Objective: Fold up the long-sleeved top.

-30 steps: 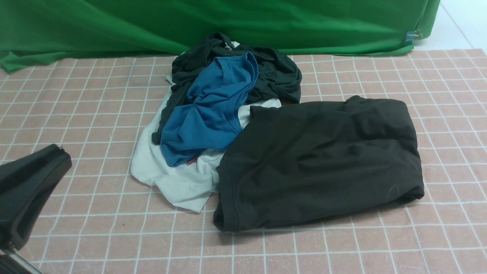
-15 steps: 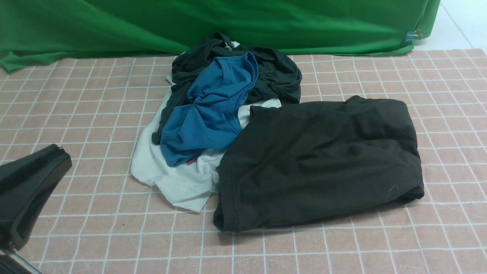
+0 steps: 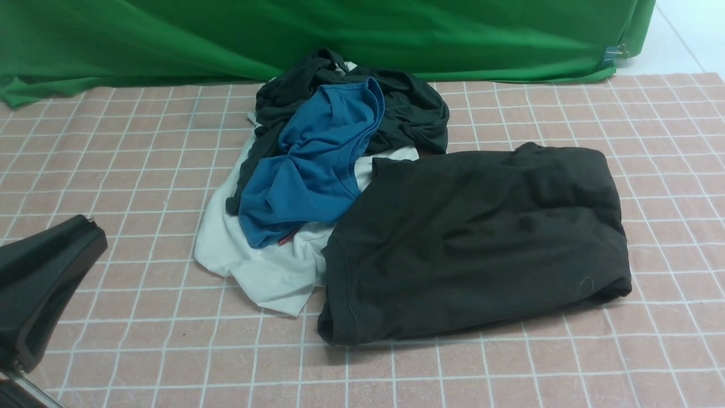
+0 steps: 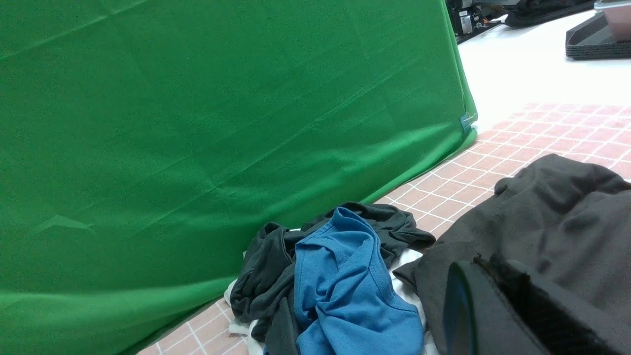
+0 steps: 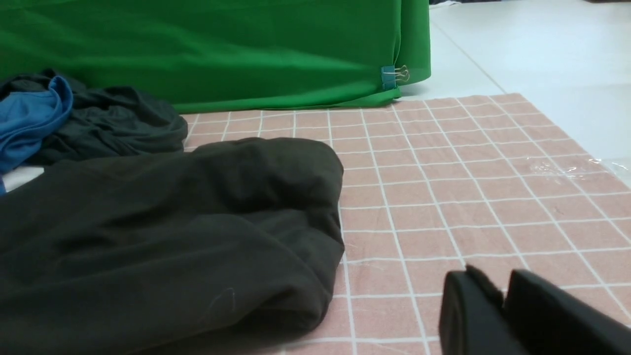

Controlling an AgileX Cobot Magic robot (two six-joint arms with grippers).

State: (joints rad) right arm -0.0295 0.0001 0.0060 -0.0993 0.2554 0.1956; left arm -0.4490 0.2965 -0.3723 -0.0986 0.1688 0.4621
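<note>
The long-sleeved top (image 3: 481,238) lies folded into a black, roughly rectangular bundle on the checked cloth, right of centre; no logo shows. It also appears in the left wrist view (image 4: 557,217) and the right wrist view (image 5: 162,222). My left gripper (image 3: 85,226) hovers at the near left, well clear of the top, with its fingers pressed together and empty (image 4: 475,259). My right gripper (image 5: 495,278) is outside the front view. It sits low over bare cloth beside the top's right edge, with a narrow gap between its fingertips and nothing in it.
A pile behind and left of the top holds a blue T-shirt (image 3: 317,164), a white garment (image 3: 266,272) and a dark crumpled garment (image 3: 413,107). A green backdrop (image 3: 340,34) closes the far side. The pink checked cloth (image 3: 141,170) covers the table.
</note>
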